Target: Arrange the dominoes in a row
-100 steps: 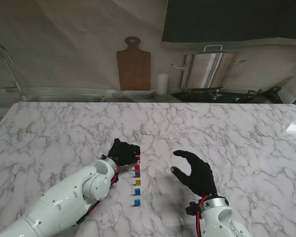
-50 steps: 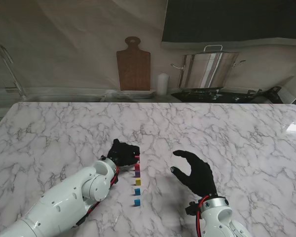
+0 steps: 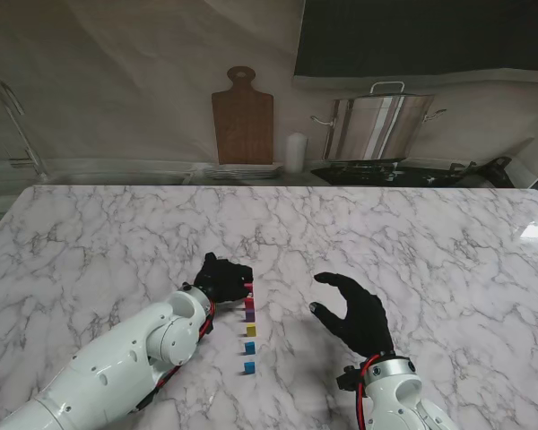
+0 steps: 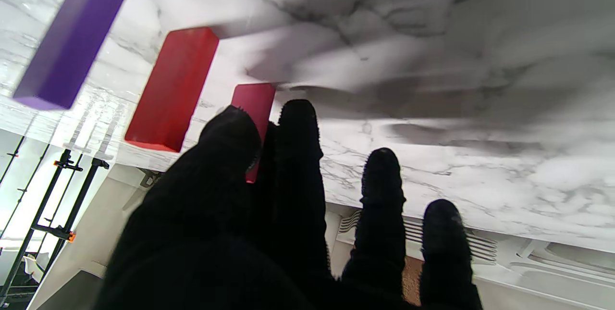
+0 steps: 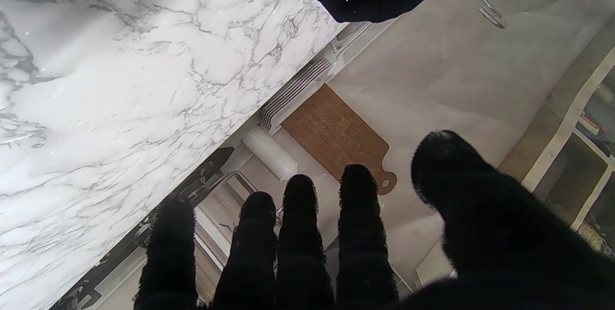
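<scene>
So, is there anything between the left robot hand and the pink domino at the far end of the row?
Nothing visible. The left robot hand is already at the pink domino: thumb and forefinger close around it in the left wrist view. Whether they touch it is unclear. The right robot hand hangs open, well aside.

Coloured dominoes point(image 3: 249, 327) upright, apparently one row

White-grey marble table point(image 3: 412, 242); upright dominoes point(image 3: 249, 330) in row, near edge, standing apart.

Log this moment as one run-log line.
left hand: shut on pink domino, at far end of row | right hand: open, holds nothing | row: blue, blue, yellow, purple, red standing
</scene>
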You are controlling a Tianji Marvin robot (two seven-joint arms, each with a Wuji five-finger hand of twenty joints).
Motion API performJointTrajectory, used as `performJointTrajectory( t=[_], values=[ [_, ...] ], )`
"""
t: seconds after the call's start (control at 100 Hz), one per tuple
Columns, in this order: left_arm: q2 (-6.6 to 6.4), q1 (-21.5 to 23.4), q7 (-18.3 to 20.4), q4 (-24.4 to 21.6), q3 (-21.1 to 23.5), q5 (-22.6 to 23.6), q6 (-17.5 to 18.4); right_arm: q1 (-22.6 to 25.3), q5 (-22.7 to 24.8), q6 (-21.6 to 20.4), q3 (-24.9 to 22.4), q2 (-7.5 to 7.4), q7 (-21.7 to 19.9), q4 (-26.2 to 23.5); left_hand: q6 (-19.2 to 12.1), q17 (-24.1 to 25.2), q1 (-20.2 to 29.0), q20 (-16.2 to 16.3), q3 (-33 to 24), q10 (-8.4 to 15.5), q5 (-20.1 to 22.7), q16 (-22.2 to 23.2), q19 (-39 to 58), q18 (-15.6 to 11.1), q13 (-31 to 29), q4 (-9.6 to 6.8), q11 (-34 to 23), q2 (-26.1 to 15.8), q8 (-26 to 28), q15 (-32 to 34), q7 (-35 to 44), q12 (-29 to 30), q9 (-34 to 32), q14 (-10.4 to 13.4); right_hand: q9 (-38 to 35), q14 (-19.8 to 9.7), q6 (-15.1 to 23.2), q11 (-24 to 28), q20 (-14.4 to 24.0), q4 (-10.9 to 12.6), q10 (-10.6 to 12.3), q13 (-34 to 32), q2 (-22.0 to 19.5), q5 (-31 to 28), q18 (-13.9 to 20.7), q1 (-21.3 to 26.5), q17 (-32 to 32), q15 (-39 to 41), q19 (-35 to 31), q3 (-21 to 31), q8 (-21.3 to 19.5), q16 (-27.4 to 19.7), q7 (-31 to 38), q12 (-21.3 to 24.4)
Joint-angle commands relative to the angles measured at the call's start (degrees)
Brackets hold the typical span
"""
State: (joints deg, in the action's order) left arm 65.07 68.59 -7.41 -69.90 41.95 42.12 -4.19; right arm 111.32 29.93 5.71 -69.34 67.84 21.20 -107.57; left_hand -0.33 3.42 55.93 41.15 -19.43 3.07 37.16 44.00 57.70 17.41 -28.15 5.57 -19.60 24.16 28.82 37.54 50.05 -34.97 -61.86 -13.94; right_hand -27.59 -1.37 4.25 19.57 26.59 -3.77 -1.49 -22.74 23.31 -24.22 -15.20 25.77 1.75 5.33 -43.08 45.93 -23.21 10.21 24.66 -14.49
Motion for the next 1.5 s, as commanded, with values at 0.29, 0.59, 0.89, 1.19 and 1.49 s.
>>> performJointTrajectory(
  t=[0.29,0.59,0.89,1.19,1.49],
  values=[
    [-0.36,-0.1,1.8,-0.4,0.0,0.3,0.3,0.0,0.0,0.1,0.2,0.07,0.0,0.2,2.0,2.1,0.2,0.7,0.1,0.5,0.3,1.0,-0.2,0.1,1.8,-1.81,-2.0,0.0,0.6,-0.7,-1.2,-0.3,1.0,-1.0,-0.6,-0.1,-0.4,0.5,1.1,1.3,-0.2,-0.2,-0.7,-0.8,-0.3,-0.2,0.3,0.5,-0.6,-0.3,-0.9,0.6,-0.1,-0.4],
    [-0.05,-0.2,1.0,0.0,-0.4,0.1,-0.4,0.0,0.0,0.1,0.2,0.09,0.1,0.3,1.3,0.9,1.2,1.6,0.4,1.6,3.3,1.2,0.8,-0.4,0.1,-1.57,-4.4,-1.5,-0.3,0.7,4.2,2.6,-3.3,0.4,-0.6,-0.2,-0.5,0.5,1.1,1.3,-0.2,-0.2,-0.8,-0.8,-0.3,-0.2,0.3,0.5,-0.6,-0.3,-0.9,0.6,-0.1,-0.4],
    [0.36,-0.4,-0.1,0.6,-0.7,-0.4,-0.5,0.0,0.0,0.1,0.2,0.09,0.1,0.3,1.7,0.4,1.1,1.7,0.4,1.5,3.7,1.4,1.6,-0.2,-0.3,-1.52,-4.7,-1.3,-1.3,1.4,4.7,3.9,-3.7,0.7,-0.6,-0.1,-0.5,0.4,1.1,1.3,-0.2,-0.2,-0.7,-0.8,-0.3,-0.1,0.3,0.5,-0.6,-0.3,-0.9,0.6,-0.1,-0.4],
    [0.43,-0.7,-0.4,1.1,-1.1,-0.4,-0.2,0.0,-0.1,0.1,0.1,0.09,0.1,0.2,1.7,0.8,1.0,1.4,0.5,1.4,3.1,1.3,1.6,-0.6,0.1,-1.5,-4.5,-1.3,-1.9,1.4,4.6,4.5,-3.0,0.7,-0.7,-0.1,-0.5,0.5,1.1,1.3,-0.2,-0.2,-0.7,-0.8,-0.3,-0.2,0.3,0.5,-0.6,-0.3,-0.9,0.7,-0.1,-0.4],
    [-0.05,-0.5,1.2,0.3,-0.8,0.0,-0.1,0.1,-0.1,0.2,0.0,0.09,0.1,0.2,2.5,1.9,-0.6,1.0,1.7,0.3,0.9,1.2,0.7,0.0,1.6,-1.67,-5.0,-0.7,-2.1,0.5,1.4,3.3,0.8,-0.8,-0.6,0.0,-0.4,0.4,1.1,1.3,-0.1,-0.1,-0.7,-0.8,-0.3,-0.2,0.3,0.4,-0.6,-0.2,-0.9,0.6,-0.1,-0.4]
  ],
)
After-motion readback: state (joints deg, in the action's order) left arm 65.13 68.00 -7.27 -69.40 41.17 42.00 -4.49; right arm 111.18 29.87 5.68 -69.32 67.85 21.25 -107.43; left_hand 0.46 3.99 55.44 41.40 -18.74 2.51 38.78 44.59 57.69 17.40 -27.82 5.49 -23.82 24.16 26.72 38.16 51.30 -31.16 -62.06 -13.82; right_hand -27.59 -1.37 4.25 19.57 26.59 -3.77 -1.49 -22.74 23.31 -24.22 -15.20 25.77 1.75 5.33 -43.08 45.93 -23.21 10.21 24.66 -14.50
